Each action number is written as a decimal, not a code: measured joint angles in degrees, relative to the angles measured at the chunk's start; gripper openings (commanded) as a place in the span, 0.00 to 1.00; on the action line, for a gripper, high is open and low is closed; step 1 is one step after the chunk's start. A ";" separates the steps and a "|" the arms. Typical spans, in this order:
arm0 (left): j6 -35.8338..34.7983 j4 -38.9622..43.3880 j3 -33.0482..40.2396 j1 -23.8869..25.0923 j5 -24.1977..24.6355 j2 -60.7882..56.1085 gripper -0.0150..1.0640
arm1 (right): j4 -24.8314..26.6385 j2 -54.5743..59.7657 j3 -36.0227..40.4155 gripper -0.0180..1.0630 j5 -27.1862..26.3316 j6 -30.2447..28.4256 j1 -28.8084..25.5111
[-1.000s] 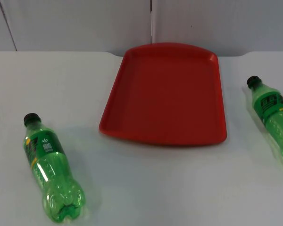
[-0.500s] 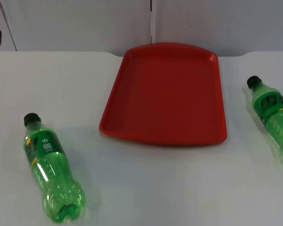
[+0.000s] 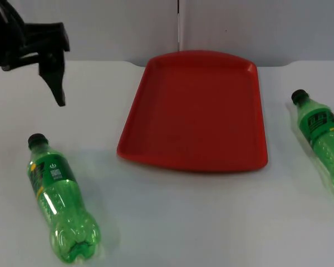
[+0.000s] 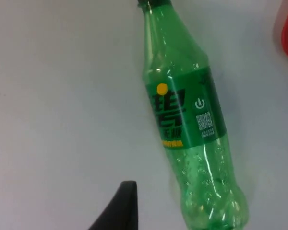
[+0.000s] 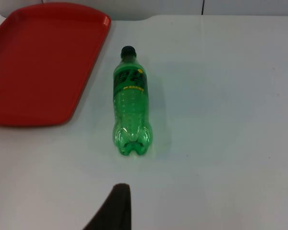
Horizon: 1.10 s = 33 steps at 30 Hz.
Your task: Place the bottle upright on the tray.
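We record a red rectangular plastic tray (image 3: 195, 111) lying flat. Left of the tray, well apart, lies a green plastic bottle with black cap (image 3: 59, 199). A second green plastic bottle (image 3: 322, 139) lies right of the tray. The left gripper (image 3: 53, 78) hangs left of the tray, beyond the first bottle's cap.

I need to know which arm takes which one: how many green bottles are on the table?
2. One bottle lies on its side at the table's left, below the left gripper; the other bottle lies at the right, beside the red tray. None stands on the tray.
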 measured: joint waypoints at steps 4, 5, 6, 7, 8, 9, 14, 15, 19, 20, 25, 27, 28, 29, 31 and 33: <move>-4.56 0.70 0.00 -0.28 -2.14 3.88 0.99 | 0.00 0.00 0.00 0.99 0.00 0.00 0.00; -4.56 0.70 0.00 -0.28 -2.14 3.88 0.99 | 0.00 0.00 0.00 0.99 0.00 0.00 0.00; -6.00 1.14 0.15 -0.46 -2.72 4.50 0.99 | 0.00 0.00 0.00 0.99 0.00 0.00 0.00; -7.78 1.80 0.80 -0.51 -3.84 5.10 0.99 | 0.00 0.00 0.00 0.99 0.00 0.00 0.00; -10.04 2.78 1.64 -0.97 -4.85 5.66 0.99 | 0.00 0.00 0.00 0.99 0.00 0.00 0.00; -12.49 3.81 2.52 -1.67 -5.65 6.25 0.99 | 0.00 0.00 0.00 0.99 0.00 0.00 0.00; -18.61 5.49 4.66 -3.24 -9.48 8.97 0.99 | 0.00 0.00 0.00 0.99 0.00 0.00 0.00; -19.08 5.62 4.75 -3.24 -10.04 9.58 0.99 | 0.00 0.00 0.00 0.99 0.00 0.00 0.00; -19.79 6.20 4.88 -3.24 -11.50 11.32 0.99 | 0.00 0.00 0.00 0.99 0.00 0.00 0.00; -19.93 6.61 4.88 -3.24 -11.90 11.82 0.99 | 0.00 0.00 0.00 0.99 0.00 0.00 0.00; -20.26 7.76 4.88 -3.24 -12.94 13.50 0.99 | 0.00 0.00 0.00 0.99 0.00 0.00 0.00; -20.37 7.89 4.88 -3.24 -14.26 15.04 0.99 | 0.00 0.00 0.00 0.99 0.00 0.00 0.00; -20.37 7.89 4.88 -3.24 -14.26 15.04 0.99 | 0.00 0.00 0.00 0.99 0.00 0.00 0.00; -20.37 7.89 4.88 -3.24 -14.52 15.63 0.99 | 0.00 0.00 0.00 0.99 0.00 0.00 0.00; -19.96 7.64 4.88 -2.49 -14.80 16.57 0.99 | 0.00 0.00 0.00 0.99 0.00 0.00 0.00; -18.75 7.47 4.50 -1.51 -15.04 17.15 0.99 | 0.00 0.00 0.00 0.99 0.00 0.00 0.00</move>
